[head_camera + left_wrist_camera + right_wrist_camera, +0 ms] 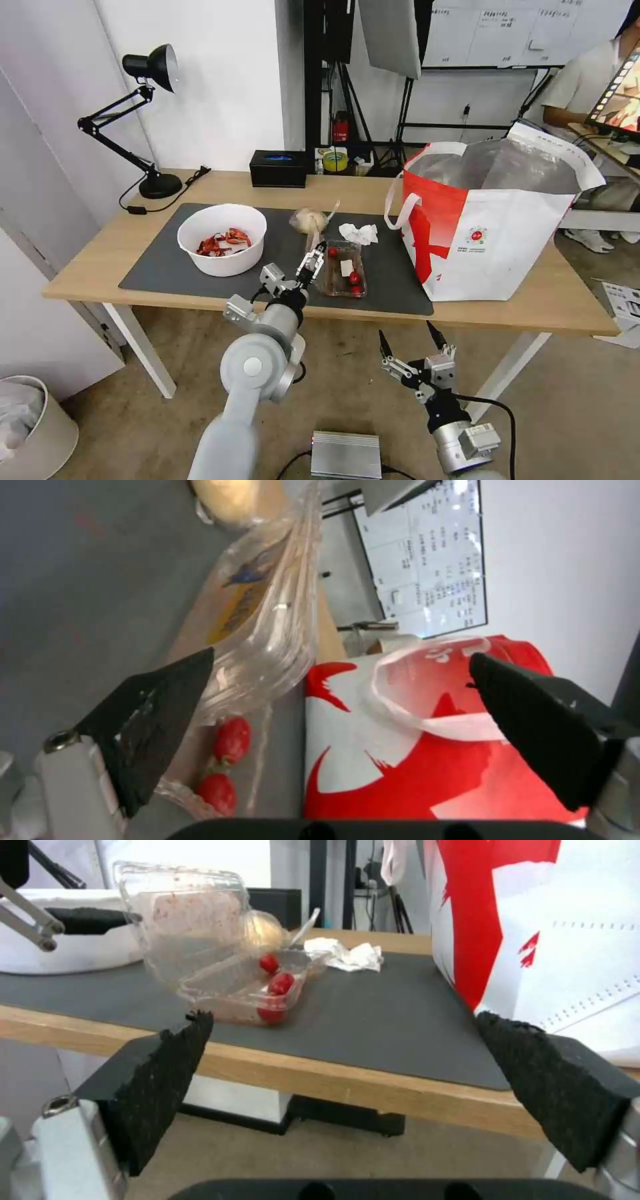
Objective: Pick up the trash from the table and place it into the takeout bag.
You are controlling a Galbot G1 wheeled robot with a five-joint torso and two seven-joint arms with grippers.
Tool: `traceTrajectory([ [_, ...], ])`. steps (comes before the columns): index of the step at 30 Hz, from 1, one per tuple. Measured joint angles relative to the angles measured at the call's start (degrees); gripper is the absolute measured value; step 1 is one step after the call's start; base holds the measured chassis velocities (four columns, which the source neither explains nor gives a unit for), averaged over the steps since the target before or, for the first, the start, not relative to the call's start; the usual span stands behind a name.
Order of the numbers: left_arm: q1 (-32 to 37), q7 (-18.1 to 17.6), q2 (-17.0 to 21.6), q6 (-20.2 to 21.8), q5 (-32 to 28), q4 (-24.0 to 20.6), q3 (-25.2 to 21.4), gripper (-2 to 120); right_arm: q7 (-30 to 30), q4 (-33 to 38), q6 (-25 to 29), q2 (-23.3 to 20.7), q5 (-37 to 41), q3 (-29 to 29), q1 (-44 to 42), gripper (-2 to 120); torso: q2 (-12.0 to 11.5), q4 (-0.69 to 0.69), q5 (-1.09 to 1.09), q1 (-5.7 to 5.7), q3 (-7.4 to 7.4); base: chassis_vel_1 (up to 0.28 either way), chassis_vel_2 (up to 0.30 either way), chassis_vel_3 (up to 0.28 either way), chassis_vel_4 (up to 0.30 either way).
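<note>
Plastic clamshell (343,268), bowl (222,239), tissue (358,233) all unbagged; left gripper (312,261) agape at clamshell, right gripper (409,341) agape, idle in front of table (573,307).

My own left arm (263,353) hides the near edge of the table (100,267) and part of the grey mat (167,263). The print on the takeout bag (493,233) is too small for me to read. In my left wrist view the clamshell (267,630) blurs, and the picture's edge cuts it off.
</note>
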Motion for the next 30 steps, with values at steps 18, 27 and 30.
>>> traceTrajectory([
  [18, 1.26, 1.00, -0.08, 0.21, 1.69, -0.21, 5.45, 100, 0.03, 0.79, 0.28, -0.03, 0.29, 0.67, -0.54, 100, 0.00, 0.00, 0.00, 0.01, 0.00, 0.000, 0.000, 0.000, 0.000],
  [27, 0.38, 4.21, 3.72, 0.20, 10.55, 0.65, 4.68, 100, 0.05, 1.02, 0.52, -0.06, 0.39, 0.71, -0.74, 100, 0.00, 0.00, 0.00, 0.01, 0.00, 0.000, 0.000, 0.000, 0.000],
  [30, -1.13, 6.06, 7.05, -0.03, 14.62, 1.11, 4.44, 100, 0.06, 1.17, 0.53, -0.06, 0.38, 0.58, -0.76, 100, 0.00, -0.01, -0.01, 0.01, 0.00, 0.000, 0.000, 0.000, 0.000],
])
